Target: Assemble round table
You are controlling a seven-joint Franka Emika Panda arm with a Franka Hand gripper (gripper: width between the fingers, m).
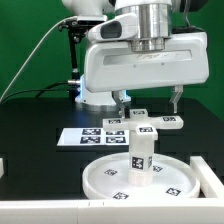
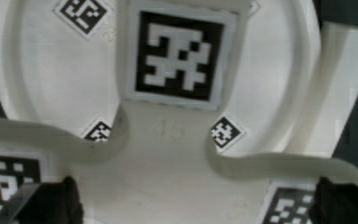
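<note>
In the exterior view the large rimmed round disc (image 1: 110,180) lies flat at the front of the black table. The short cylinder leg (image 1: 142,152) stands upright on the disc's middle, with a square tag facing the camera. The cross-shaped foot (image 1: 152,123) lies on top of the cylinder leg. My gripper (image 1: 149,100) hangs open and empty right above the foot, one finger on each side of it. The wrist view is filled by the foot (image 2: 167,150) and its tags, and the gripper (image 2: 172,205) shows as two dark fingertips (image 2: 51,202) set wide apart.
The marker board (image 1: 92,135) lies flat on the exterior view's left of the foot. The arm's white base (image 1: 85,95) stands behind it. A white fixture (image 1: 208,175) sits at the right edge, next to the disc. A pale fixture bar (image 1: 60,215) runs along the bottom.
</note>
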